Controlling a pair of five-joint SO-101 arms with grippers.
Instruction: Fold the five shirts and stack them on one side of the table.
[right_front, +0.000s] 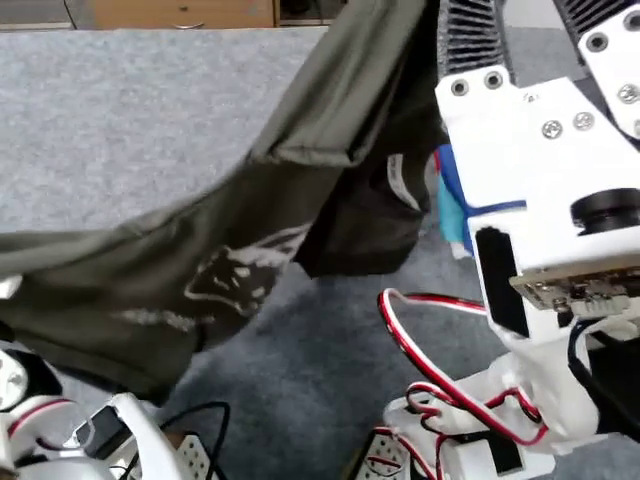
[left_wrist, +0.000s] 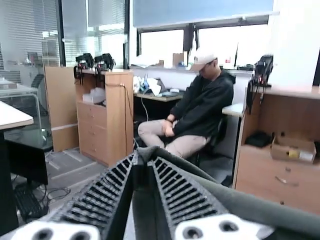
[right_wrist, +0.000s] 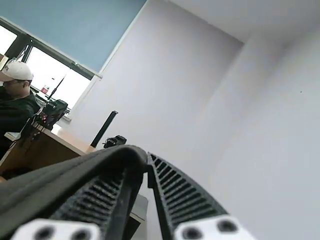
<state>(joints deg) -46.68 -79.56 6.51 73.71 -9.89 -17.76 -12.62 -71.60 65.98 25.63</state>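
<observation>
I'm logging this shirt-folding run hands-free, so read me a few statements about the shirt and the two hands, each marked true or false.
1. The left hand is shut on the dark green shirt. True.
2. The shirt lies folded flat on the table. False: it hangs unfolded, held up over the grey table.
3. The right hand is open and empty. False: the right hand is shut on the shirt's fabric.
4. The shirt carries a pale print. True.
</observation>
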